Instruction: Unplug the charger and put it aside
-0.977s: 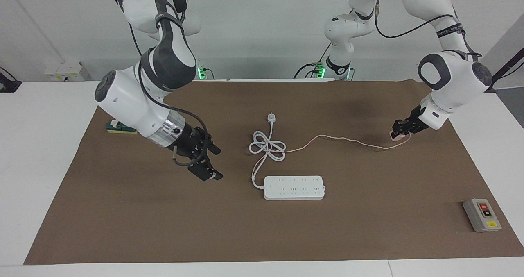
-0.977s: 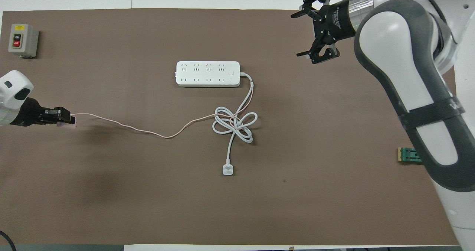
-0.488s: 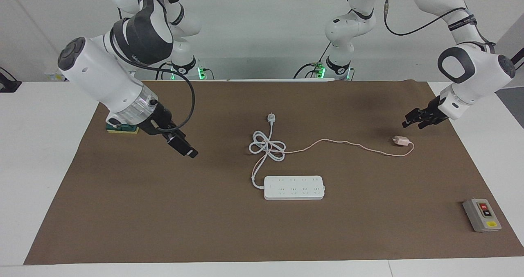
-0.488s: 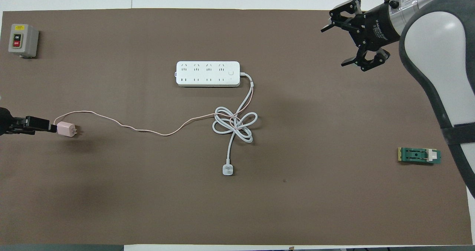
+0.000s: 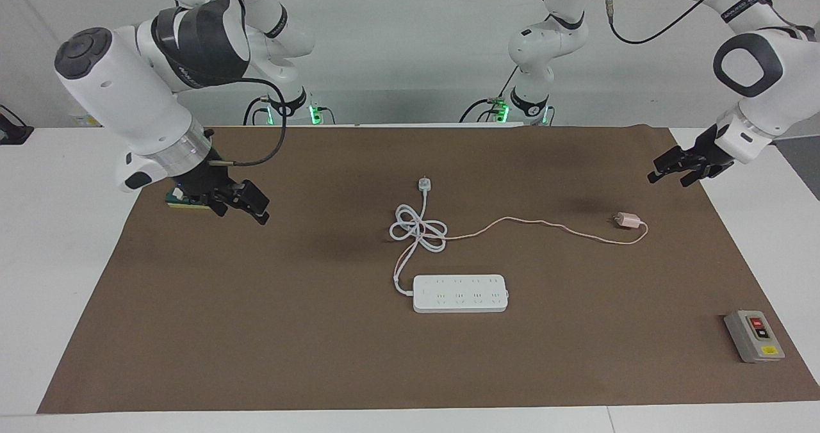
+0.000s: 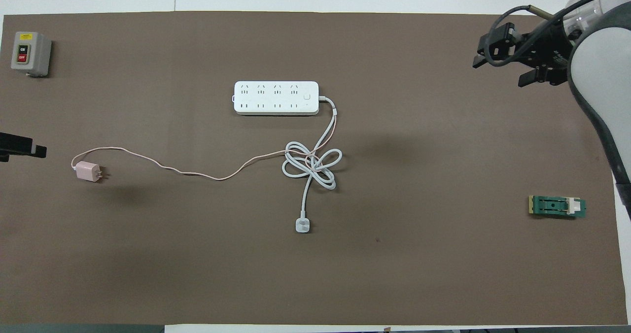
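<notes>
Charger first: the small pale pink cube-shaped plug adapter (image 5: 626, 220) lies on the brown paper mat (image 5: 320, 356) toward the left arm's end of the table, out of any socket, its 2 prongs showing in the overhead view. Its thin pink cable (image 5: 532, 223) trails across the mat to the knot of thick white cord (image 5: 418, 228) and on toward the long white multi-socket power strip (image 5: 460, 293), which lies farther from the robots than the charger and well apart from it.

Judging by this layout, the unplugging and setting aside look finished.

The left gripper (image 5: 680, 169) hangs over the mat's edge, above and clear of the adapter, its fingers spread wide and holding nothing. The right gripper (image 5: 242, 199) hovers high over the mat at the right arm's end, well away from a small green block (image 6: 557, 207); its fingers stand apart, empty.

The adapter should be light, rigid and smooth-sided, so a pinch across 2 flat faces of the cube would hold best. The cable is limp and would drag, possibly tugging the knot.
</notes>
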Available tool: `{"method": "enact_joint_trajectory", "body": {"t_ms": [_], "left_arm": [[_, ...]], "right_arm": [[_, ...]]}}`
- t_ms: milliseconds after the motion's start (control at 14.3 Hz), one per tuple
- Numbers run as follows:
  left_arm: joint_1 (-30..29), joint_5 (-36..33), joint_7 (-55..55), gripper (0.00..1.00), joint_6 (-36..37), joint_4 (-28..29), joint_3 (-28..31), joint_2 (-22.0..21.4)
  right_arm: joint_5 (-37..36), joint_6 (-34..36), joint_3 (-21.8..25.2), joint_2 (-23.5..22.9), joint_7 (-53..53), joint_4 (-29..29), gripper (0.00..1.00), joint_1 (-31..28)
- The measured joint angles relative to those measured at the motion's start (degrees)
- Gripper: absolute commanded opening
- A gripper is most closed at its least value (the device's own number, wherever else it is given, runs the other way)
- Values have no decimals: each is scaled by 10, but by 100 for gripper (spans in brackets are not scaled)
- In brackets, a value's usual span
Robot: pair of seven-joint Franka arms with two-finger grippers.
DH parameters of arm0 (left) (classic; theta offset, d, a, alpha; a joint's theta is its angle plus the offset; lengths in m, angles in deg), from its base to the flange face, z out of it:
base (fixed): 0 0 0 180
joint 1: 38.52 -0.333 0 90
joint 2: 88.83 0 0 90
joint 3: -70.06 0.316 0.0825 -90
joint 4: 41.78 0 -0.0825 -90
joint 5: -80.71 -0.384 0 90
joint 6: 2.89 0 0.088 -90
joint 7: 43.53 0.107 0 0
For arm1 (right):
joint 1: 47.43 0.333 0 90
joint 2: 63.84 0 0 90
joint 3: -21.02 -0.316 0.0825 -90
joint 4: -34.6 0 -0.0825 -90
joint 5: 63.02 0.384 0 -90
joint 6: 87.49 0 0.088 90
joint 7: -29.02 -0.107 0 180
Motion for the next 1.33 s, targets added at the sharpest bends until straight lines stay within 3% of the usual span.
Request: {"method": "enact_joint_trajectory", "body": {"t_ms": [209, 419, 698, 977, 1116, 1326], "left_arm": [[42, -55, -94, 100, 42, -48, -2, -6], [80, -69, -166, 100, 63, -61, -5, -26], [86, -69, -190, 100, 106, -63, -6, -74], [89, -70, -229, 100, 132, -59, -16, -111], [97, -70, -251, 100, 133, -63, -22, -102], [117, -71, -260, 100, 162, -114, -24, -52]], "right_arm": [[-43, 26, 0, 26, 100, -2, 100, -14], [-68, 39, 0, 66, 169, -31, 100, -18], [-72, 58, 14, 139, 240, -105, 100, -21], [-101, 84, 31, 170, 271, -136, 100, -21], [-119, 86, 31, 174, 272, -143, 100, -21], [-123, 86, 31, 189, 258, -166, 100, -21]]}}
